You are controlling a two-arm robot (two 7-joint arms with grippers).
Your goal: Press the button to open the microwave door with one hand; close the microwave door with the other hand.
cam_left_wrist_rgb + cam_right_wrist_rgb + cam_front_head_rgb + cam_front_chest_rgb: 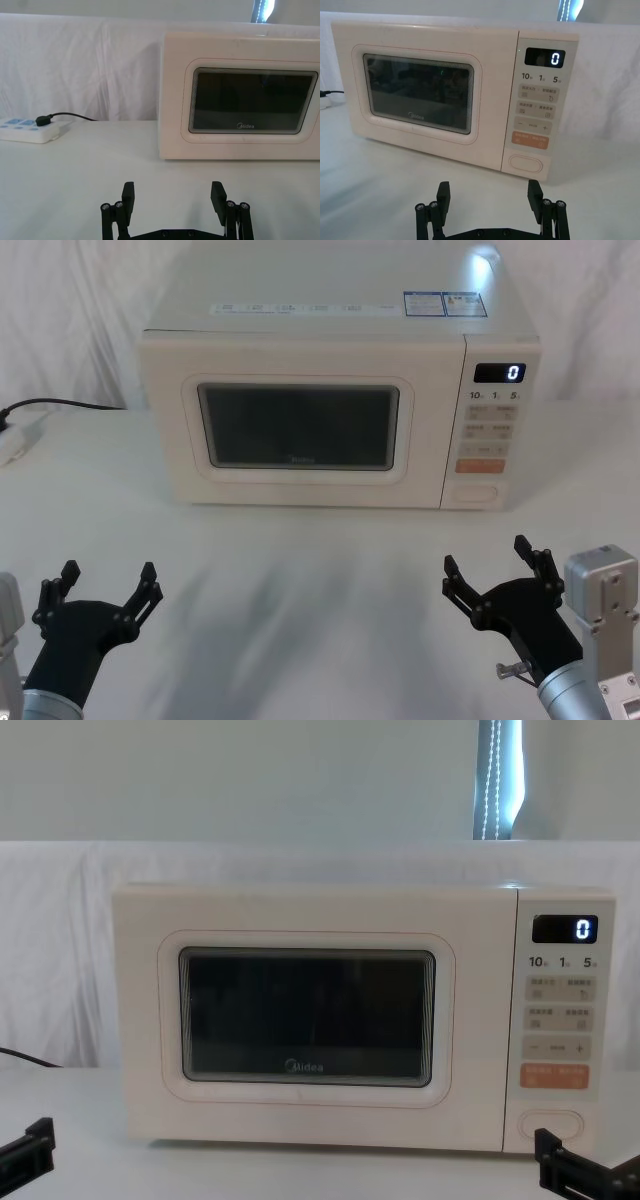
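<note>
The cream microwave (330,330) stands at the back of the table, its display showing 0. Its door (300,430) with the dark window is closed flush; the door (250,100) and the door (305,1020) look the same from the left wrist and chest. The blank pill-shaped button (472,494) sits at the bottom of the control panel, below the orange key; it also shows as button (525,163) and button (551,1122). My left gripper (108,585) is open at the near left, well short of the microwave. My right gripper (485,560) is open at the near right, roughly in front of the button.
A white power strip (30,129) with a black plug and cable lies on the table left of the microwave. A white cloth hangs behind the table (320,570). Bare table lies between the grippers and the microwave.
</note>
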